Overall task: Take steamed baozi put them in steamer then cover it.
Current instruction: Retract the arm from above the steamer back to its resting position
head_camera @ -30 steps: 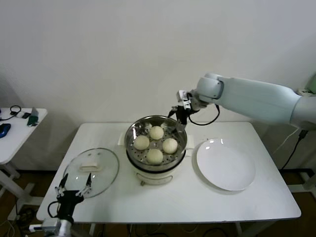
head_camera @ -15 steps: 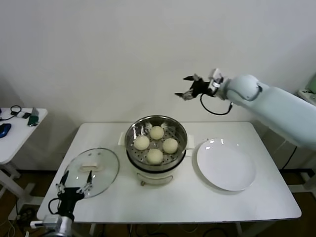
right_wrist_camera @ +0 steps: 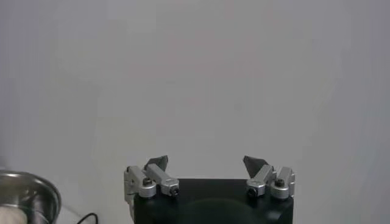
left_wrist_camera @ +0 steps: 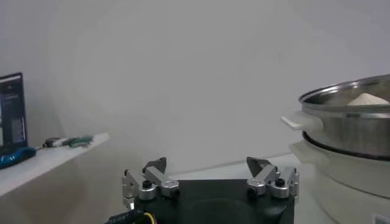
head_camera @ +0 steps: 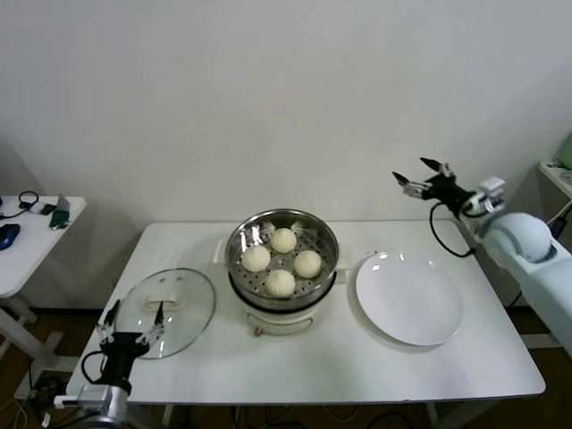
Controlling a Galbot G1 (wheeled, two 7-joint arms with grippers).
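All four smooth cream-white steamed baozi (head_camera: pixel 281 260) now sit inside the round shiny stainless-steel steamer basket (head_camera: pixel 323 235) on its white electric pot base, in the middle of the white table (head_camera: pixel 340 362), and the flat round white plate (head_camera: pixel 409 298) just to its right is bare. The right gripper (head_camera: pixel 424 176), which a second ago hovered at the far rim of the steamer, has swung up and away to the right and now hangs high over the far right corner of the table, well clear of the pot, with its jaws spread wide and nothing between them; its wrist view shows only blank wall past the open fingers (right_wrist_camera: pixel 156 164) and a sliver of the steamer rim at the edge. That retreat suggests the loading part is finished and only the covering is left. The round clear glass cover (head_camera: pixel 166 310) with its metal rim and small whitish handle lies flat on the table to the left of the steamer, apart from it. The left gripper (head_camera: pixel 130 324) hangs well above the near left edge of that lid, jaws open and empty, having risen slightly, so it looks placed to take the handle next.
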